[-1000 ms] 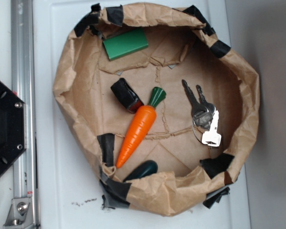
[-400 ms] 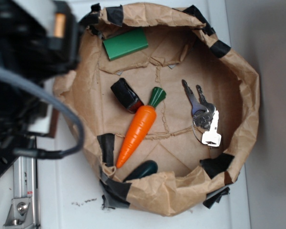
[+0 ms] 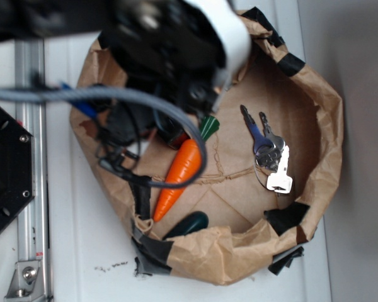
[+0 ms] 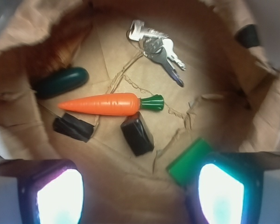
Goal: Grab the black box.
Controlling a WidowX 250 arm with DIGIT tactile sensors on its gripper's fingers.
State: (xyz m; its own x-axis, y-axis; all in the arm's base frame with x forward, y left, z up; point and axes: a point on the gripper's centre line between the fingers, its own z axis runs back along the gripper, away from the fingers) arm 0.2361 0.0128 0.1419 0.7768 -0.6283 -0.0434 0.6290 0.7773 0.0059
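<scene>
In the wrist view the black box (image 4: 137, 134) lies on the brown paper floor, just below the green top of the orange carrot (image 4: 102, 104). My gripper (image 4: 140, 196) is open above the paper. Its two glowing fingertips (image 4: 56, 196) stand wide apart at the bottom of the frame with nothing between them, and the box is ahead of the gap. In the exterior view my blurred arm (image 3: 170, 56) covers the upper left of the paper basin. It hides nearly all of the black box, with only a dark red sliver (image 3: 179, 139) showing beside the carrot (image 3: 179, 173).
A crumpled brown paper wall (image 3: 327, 126) with black tape patches rings everything. Inside lie a bunch of keys (image 4: 156, 46), a dark teal oval object (image 4: 61, 82) and a green block (image 4: 189, 162) by my right fingertip. A metal rail (image 3: 28, 189) runs along the left.
My arm has swung in from the left to above the basin. It now covers the green block and most of the black box in the exterior view. No object has moved.
</scene>
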